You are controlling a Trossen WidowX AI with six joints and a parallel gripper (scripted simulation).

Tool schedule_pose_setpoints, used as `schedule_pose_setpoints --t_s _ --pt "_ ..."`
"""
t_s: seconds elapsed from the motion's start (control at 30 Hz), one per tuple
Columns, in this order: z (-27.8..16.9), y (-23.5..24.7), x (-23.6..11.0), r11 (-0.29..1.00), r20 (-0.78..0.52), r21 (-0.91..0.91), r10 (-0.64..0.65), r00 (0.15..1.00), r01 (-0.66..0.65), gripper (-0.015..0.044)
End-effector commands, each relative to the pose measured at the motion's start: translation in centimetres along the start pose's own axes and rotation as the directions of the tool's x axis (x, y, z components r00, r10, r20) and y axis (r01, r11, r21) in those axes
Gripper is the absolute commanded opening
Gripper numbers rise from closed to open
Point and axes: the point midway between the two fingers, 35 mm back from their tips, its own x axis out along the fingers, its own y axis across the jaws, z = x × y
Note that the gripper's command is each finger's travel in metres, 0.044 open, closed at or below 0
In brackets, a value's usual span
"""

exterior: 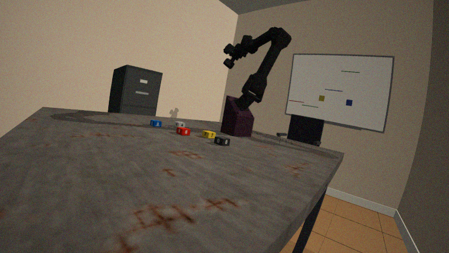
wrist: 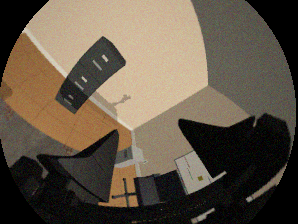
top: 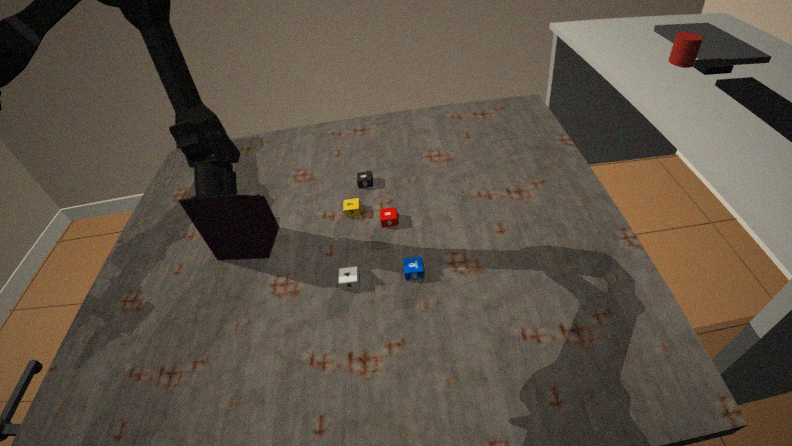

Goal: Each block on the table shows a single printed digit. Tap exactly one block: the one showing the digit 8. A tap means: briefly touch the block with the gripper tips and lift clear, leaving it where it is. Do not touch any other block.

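My gripper [exterior: 227,56] [wrist: 149,127] is open and empty, high above the table and the blocks; the top view does not show it. A red block [top: 389,217] [exterior: 183,131] bears a small digit that looks like 8. A blue block [top: 413,268] [exterior: 155,123] bears a digit I cannot read surely. A yellow block [top: 351,207] [exterior: 208,134] shows 7. A white block [top: 348,275] [exterior: 179,124] seems to show 4. A black block [top: 364,179] [exterior: 221,140] seems to show 0. The wrist view shows no blocks.
The blocks stand apart on the grey table [top: 266,398] [exterior: 94,188], red and yellow fairly near each other. The arm's dark base [top: 238,229] [exterior: 236,121] stands at the table's edge. A filing cabinet [exterior: 138,89] [wrist: 92,75] and a whiteboard [exterior: 339,91] [wrist: 192,172] are beyond.
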Motion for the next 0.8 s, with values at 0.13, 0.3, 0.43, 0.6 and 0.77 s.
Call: schedule_pose_setpoints --t_s 0.13,0.3,0.43,0.6,0.77 --pt "12.5 11.9 -2.6 0.918 0.191 -0.173 0.386 0.902 -0.356 0.0400" --pt "18.1 21.5 -7.8 0.744 0.192 -0.329 0.655 0.731 -0.581 0.0400" --pt "20.1 28.9 -13.3 0.543 0.101 -0.429 0.823 0.559 -0.722 0.0400" --pt "19.6 36.6 -20.9 0.255 -0.099 -0.481 0.935 0.341 -0.839 0.0400" --pt "16.6 42.1 -28.6 -0.013 -0.347 -0.427 0.925 0.151 -0.904 0.0400"
